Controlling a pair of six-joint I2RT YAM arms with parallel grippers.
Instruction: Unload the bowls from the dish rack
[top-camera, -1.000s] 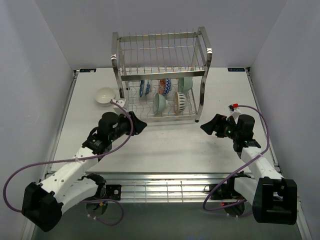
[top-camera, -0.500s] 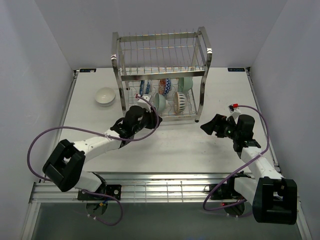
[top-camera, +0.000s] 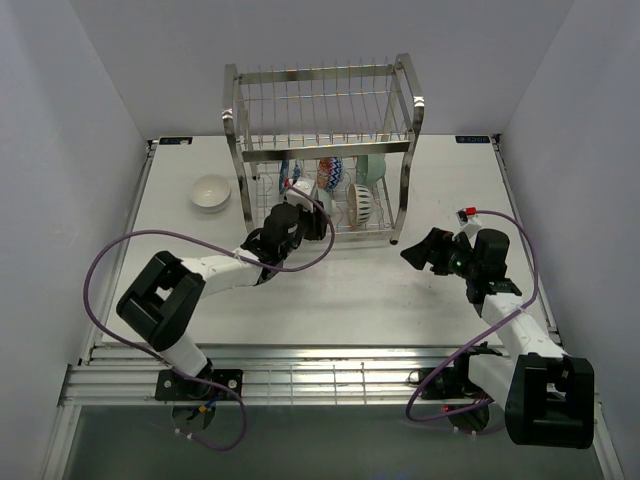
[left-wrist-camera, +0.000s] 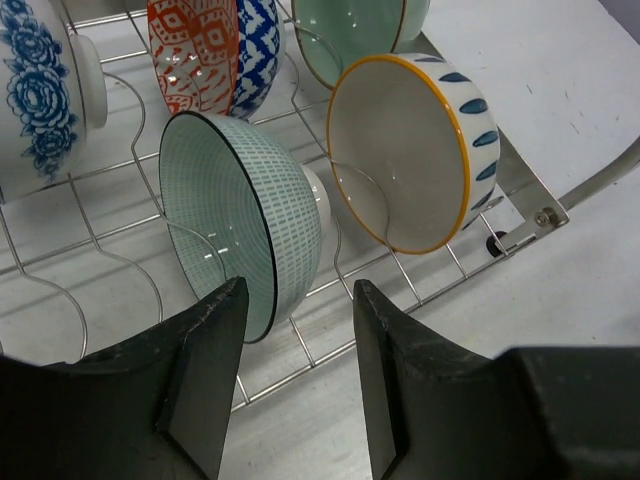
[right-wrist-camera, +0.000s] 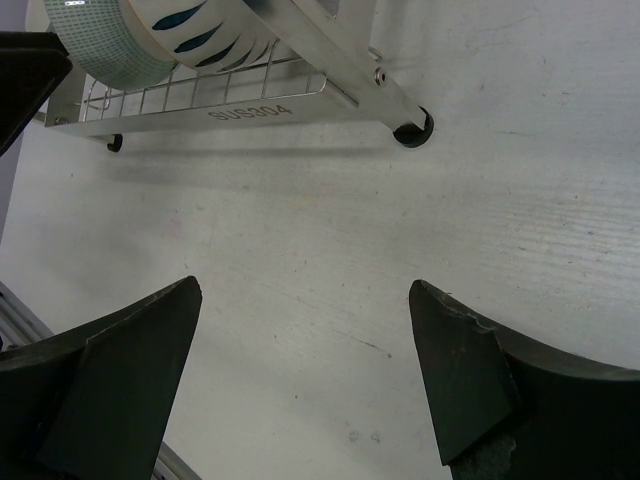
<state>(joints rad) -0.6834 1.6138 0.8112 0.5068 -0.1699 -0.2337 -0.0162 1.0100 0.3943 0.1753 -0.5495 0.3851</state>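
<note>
One pale mint grid-patterned ceramic bowl (left-wrist-camera: 240, 200) stands on edge in the shiny steel wire dish rack (left-wrist-camera: 60, 255), rim just ahead of the part-open, empty left gripper (left-wrist-camera: 297, 325); right gripper (right-wrist-camera: 303, 290) gapes empty over bench (right-wrist-camera: 480, 200).

5 bowls (left-wrist-camera: 235, 200) are counted in 1 dish rack (top-camera: 320, 100), 1 white bowl (top-camera: 210, 192) on the desk (top-camera: 400, 290) at left; 1 left claw (left-wrist-camera: 300, 300), 1 right claw (right-wrist-camera: 303, 290) are seen.

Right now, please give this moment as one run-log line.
left gripper: open, facing green grid-patterned bowl in dish rack | right gripper: open, over table | white bowl: on table
</note>
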